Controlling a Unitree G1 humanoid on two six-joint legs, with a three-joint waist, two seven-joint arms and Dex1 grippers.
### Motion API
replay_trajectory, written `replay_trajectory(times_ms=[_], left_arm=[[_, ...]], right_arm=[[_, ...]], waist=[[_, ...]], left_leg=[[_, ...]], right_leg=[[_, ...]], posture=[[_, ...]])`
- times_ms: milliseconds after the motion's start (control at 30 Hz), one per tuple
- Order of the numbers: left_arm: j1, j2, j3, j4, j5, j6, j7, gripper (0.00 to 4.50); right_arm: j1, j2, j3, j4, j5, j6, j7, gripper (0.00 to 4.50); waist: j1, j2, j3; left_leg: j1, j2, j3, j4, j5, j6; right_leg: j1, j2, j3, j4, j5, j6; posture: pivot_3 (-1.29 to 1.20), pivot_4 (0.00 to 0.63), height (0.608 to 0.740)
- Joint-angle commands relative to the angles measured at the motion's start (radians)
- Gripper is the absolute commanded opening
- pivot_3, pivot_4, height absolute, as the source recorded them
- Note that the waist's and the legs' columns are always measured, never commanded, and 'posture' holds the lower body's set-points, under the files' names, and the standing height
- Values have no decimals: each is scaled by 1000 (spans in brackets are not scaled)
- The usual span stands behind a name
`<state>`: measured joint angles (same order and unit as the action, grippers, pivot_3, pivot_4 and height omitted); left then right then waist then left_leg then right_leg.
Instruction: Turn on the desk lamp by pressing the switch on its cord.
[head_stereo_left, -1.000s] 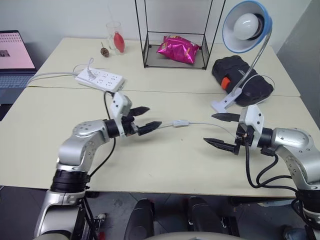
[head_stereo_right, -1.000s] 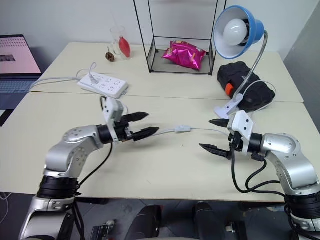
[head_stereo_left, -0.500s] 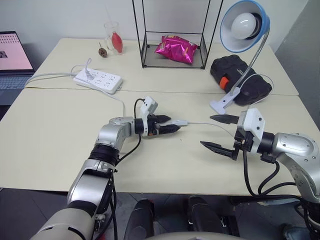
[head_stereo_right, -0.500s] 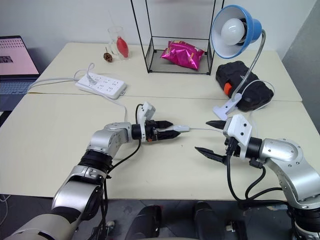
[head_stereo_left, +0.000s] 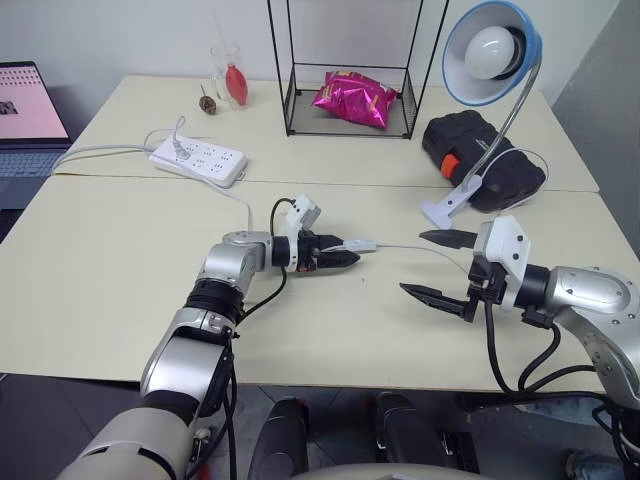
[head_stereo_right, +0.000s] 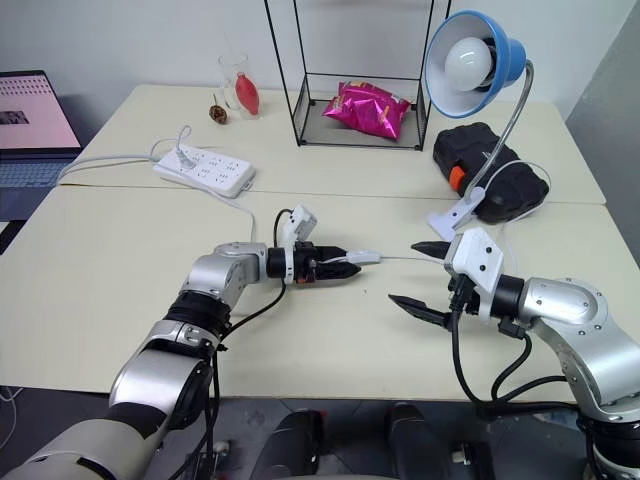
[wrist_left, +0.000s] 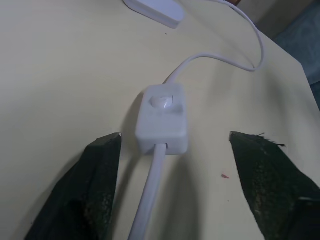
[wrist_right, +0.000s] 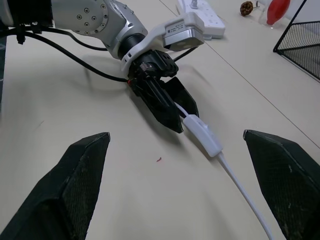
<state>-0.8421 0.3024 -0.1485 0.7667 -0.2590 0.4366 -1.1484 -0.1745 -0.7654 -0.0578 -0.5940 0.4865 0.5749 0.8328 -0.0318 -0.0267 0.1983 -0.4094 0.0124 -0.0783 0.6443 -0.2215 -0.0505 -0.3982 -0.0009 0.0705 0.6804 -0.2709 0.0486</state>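
Note:
The desk lamp (head_stereo_left: 490, 55) has a blue shade and a white bulb, and stands on its white clip base (head_stereo_left: 440, 211) at the right. Its thin white cord (head_stereo_left: 420, 248) runs left across the table to the small white switch (head_stereo_left: 360, 244). My left gripper (head_stereo_left: 343, 258) lies low over the table, pointing right. Its tips reach the switch's near end. In the left wrist view the switch (wrist_left: 162, 117) lies between the two black fingers (wrist_left: 102, 180), with a gap on each side. My right gripper (head_stereo_left: 432, 265) hovers open just right of the switch, holding nothing.
A white power strip (head_stereo_left: 198, 160) lies at the back left, its thick cable running left toward the laptop. A black wire rack (head_stereo_left: 290, 100) holds a pink bag (head_stereo_left: 352, 98). A black case (head_stereo_left: 480, 155) sits behind the clip base. A laptop (head_stereo_left: 25, 110) is at far left.
My left gripper has moved right along the cord and down, up to the switch, and its fingers have drawn closer together. The right gripper has stayed where it was, open.

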Motion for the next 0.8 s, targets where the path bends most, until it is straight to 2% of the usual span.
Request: replay_trajectory(times_ms=[33, 267, 500, 600, 800], left_arm=[[-21, -19, -10, 21, 32, -47, -11, 2355], [1, -26, -15, 13, 82, -143, 12, 1045], [43, -33, -10, -53, 97, -196, 40, 1040], [72, -30, -11, -99, 115, -257, 73, 1040], [165, -6, 3, -299, 125, -321, 140, 1040]], right_arm=[[-9, -12, -23, -32, 9, -11, -3, 4500], [2, 3, -18, -45, 27, 9, -26, 4500], [49, 43, 25, -83, 17, 32, -81, 4500], [63, 92, 25, -90, 55, 94, -143, 4500], [127, 324, -44, -126, 305, 406, -443, 4500]], waist=[[0, 0, 0], [0, 0, 0], [0, 0, 0], [1, 0, 0], [1, 0, 0]], left_leg=[[0, 0, 0, 0, 0, 0], [0, 0, 0, 0, 0, 0], [0, 0, 0, 0, 0, 0], [0, 0, 0, 0, 0, 0], [0, 1, -2, -1, 0, 0]], right_leg=[[0, 0, 0, 0, 0, 0], [0, 0, 0, 0, 0, 0], [0, 0, 0, 0, 0, 0], [0, 0, 0, 0, 0, 0], [0, 0, 0, 0, 0, 0]], posture=[[0, 150, 740], [0, 150, 740], [0, 150, 740], [0, 150, 740], [0, 150, 740]])
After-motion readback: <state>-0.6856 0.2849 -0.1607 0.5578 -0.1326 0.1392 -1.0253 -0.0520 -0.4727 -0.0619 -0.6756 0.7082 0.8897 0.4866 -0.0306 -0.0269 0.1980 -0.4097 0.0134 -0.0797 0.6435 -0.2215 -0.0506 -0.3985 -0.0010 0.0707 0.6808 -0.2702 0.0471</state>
